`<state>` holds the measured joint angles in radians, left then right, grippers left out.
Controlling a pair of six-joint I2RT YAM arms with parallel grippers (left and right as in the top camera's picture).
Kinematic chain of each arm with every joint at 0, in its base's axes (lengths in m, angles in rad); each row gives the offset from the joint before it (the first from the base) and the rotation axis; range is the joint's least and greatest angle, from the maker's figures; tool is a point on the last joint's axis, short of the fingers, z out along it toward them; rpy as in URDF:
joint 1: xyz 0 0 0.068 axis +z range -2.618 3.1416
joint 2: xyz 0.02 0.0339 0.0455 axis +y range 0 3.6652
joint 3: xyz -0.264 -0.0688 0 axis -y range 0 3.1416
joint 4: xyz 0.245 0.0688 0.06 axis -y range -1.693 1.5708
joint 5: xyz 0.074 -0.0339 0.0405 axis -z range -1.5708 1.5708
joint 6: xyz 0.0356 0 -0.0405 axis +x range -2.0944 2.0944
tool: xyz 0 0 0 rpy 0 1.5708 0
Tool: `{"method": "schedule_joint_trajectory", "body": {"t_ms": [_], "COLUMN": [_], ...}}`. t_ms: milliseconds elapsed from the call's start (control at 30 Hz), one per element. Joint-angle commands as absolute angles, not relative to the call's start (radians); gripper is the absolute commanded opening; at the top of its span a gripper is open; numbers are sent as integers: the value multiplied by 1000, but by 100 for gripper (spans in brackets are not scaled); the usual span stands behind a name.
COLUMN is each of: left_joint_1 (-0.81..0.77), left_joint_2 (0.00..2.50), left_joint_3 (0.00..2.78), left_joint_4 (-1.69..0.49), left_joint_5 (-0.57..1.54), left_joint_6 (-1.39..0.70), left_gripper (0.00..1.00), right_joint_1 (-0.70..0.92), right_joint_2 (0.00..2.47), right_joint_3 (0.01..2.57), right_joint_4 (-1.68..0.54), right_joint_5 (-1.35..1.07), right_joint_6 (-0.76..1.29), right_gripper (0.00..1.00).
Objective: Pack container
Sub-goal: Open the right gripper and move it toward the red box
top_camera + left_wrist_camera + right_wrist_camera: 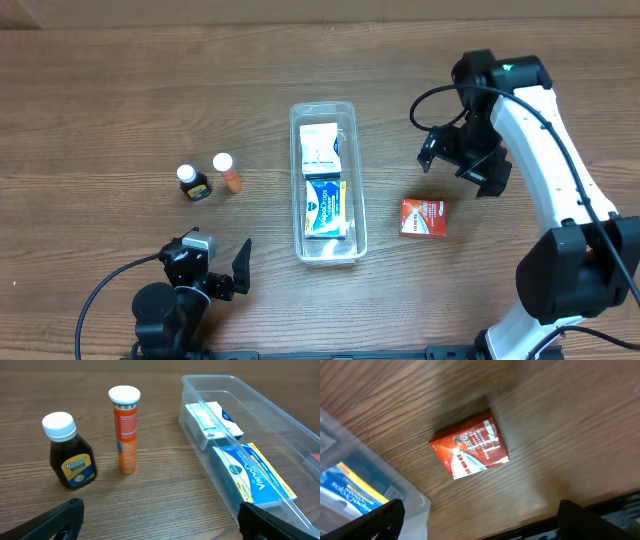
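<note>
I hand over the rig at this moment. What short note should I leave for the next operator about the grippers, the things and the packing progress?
Left gripper: open, empty, facing the tube and bottle.
Right gripper: open, empty, near the small red cardboard box.
Done: a white box and a blue-and-white box lie in the long clear plastic container.
Left: the red box, on the table right of the container; the orange tube with white cap and the dark bottle with white cap, both upright to its left.
</note>
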<state>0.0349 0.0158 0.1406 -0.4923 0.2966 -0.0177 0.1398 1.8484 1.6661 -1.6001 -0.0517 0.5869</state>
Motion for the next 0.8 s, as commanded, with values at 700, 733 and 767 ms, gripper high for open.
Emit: {"method": "schedule_joint_trajectory", "body": {"t_ms": [700, 733, 767], "left_joint_1": [39, 39, 39], "left_joint_2": [7, 7, 7], "left_joint_3": [138, 138, 138], "left_joint_4": [-489, -489, -489], "left_joint_5": [304, 304, 304], "left_joint_6": [-3, -3, -3], "left_gripper": [100, 100, 100], "right_joint_1": [163, 163, 163], "right_joint_2": [1327, 1349, 1370], "right_joint_3": [1153, 1117, 1093], "right_joint_4": [-1152, -1089, -1046], "right_joint_5": [-95, -144, -190], "right_joint_6": [1180, 1208, 1237], "right_gripper": [100, 100, 100]}}
